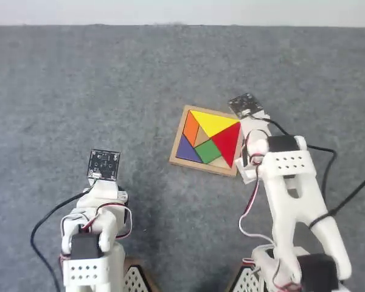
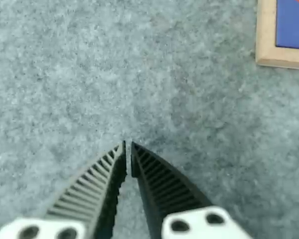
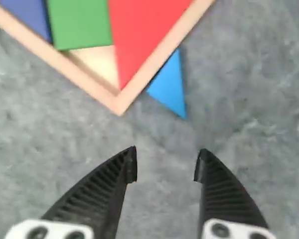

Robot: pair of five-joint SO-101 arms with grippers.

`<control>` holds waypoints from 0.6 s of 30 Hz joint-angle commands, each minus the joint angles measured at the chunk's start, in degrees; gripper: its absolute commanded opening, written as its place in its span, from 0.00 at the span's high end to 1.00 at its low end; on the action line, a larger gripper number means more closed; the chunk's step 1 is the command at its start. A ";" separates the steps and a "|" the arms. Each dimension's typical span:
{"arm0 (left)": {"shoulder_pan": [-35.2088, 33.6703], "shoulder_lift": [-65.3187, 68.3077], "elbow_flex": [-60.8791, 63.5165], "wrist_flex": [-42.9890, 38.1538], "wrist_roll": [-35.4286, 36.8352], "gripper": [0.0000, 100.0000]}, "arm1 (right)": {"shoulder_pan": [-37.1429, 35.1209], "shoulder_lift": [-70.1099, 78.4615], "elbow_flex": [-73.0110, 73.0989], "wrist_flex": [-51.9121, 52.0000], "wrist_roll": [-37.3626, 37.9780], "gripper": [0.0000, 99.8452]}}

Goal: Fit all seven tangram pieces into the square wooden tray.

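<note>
The square wooden tray point(image 1: 178, 135) lies tilted at mid-table, holding yellow point(image 1: 213, 121), red point(image 1: 229, 143), orange point(image 1: 190, 129), purple point(image 1: 185, 150) and green point(image 1: 207, 151) pieces. In the right wrist view, bare wood point(image 3: 100, 62) shows between the green piece point(image 3: 79, 22) and the red triangle point(image 3: 144, 30). A light blue triangle point(image 3: 168, 85) lies on the carpet against the tray rim point(image 3: 157, 57), just outside its corner. My right gripper point(image 3: 167, 167) is open, a short way from that corner and the triangle. My left gripper point(image 2: 128, 148) is shut over bare carpet, away from the tray corner point(image 2: 266, 35).
Grey carpet covers the whole table. The right arm point(image 1: 286, 170) stands over the tray's right side with its cables trailing. The left arm point(image 1: 97, 207) sits at the lower left, well apart from the tray.
</note>
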 commanded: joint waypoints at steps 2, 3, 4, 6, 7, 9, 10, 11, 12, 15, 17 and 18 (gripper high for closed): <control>0.26 -0.97 -0.57 0.18 -0.09 0.98 | 0.13 2.86 -0.70 -6.02 0.00 0.79; 0.26 -0.97 -0.57 0.18 -0.09 0.98 | -0.40 3.74 -0.70 -7.25 0.00 0.79; 0.26 -0.97 -0.57 0.18 -0.09 0.98 | -1.01 4.53 -0.70 -8.22 0.09 0.79; 0.26 -0.97 -0.57 0.18 -0.09 0.98 | -2.15 6.29 -0.70 -9.80 0.26 0.79; 0.26 -0.97 -0.57 0.18 -0.09 0.98 | -2.77 7.25 -0.70 -10.59 1.05 0.79; 0.26 -0.97 -0.57 0.18 -0.09 0.98 | -3.47 9.36 -0.70 -12.09 3.08 0.79; 0.26 -0.97 -0.57 0.18 -0.09 0.98 | -3.56 10.42 -0.70 -12.79 3.52 0.79; 0.26 -0.97 -0.57 0.18 -0.09 0.98 | -3.38 11.47 -0.70 -13.67 3.69 0.79; 0.26 -0.97 -0.57 0.18 -0.09 0.98 | -3.30 12.44 -0.70 -14.64 3.69 0.79; 0.26 -0.97 -0.57 0.18 -0.09 0.98 | -3.38 14.46 -0.79 -16.04 3.69 0.79; 0.26 -0.97 -0.57 0.18 -0.09 0.98 | -3.38 15.43 -1.76 -16.04 3.69 0.79; 0.26 -0.97 -0.57 0.18 -0.09 0.98 | -3.21 15.87 -2.46 -16.04 3.69 0.79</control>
